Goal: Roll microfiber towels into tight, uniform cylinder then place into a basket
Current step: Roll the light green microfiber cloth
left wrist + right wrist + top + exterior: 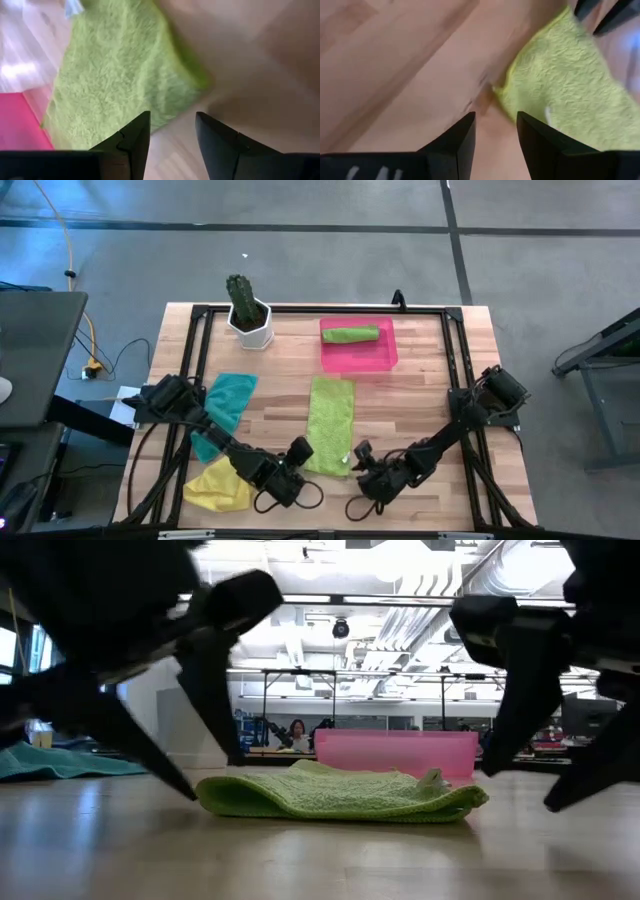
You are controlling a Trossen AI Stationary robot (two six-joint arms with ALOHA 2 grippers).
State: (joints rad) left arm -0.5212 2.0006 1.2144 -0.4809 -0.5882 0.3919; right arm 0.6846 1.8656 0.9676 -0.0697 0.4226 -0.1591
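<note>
Far left near edge: yellow towel (218,486) lies crumpled, teal towel (224,408) flat just beyond it, both untouched. Left gripper (297,455) sits low at the near-left corner of the flat lime green towel (330,425), fingers parted, nothing between them – the wrist view shows bare wood in the gap. Right gripper (358,459) mirrors it at the near-right corner, also parted and empty. The towel's near edge is already doubled over in the low view. Risks: the two grippers are close together, so pinching both corners could knock fingers; if one side catches cloth and the other only scrapes the table (420,405), the roll likely comes out skewed and loose – not a tight cylinder. Far centre-right, the pink basket (357,358) holds one rolled green towel (350,334); cactus pot (250,323) stands to its left, well clear.
</note>
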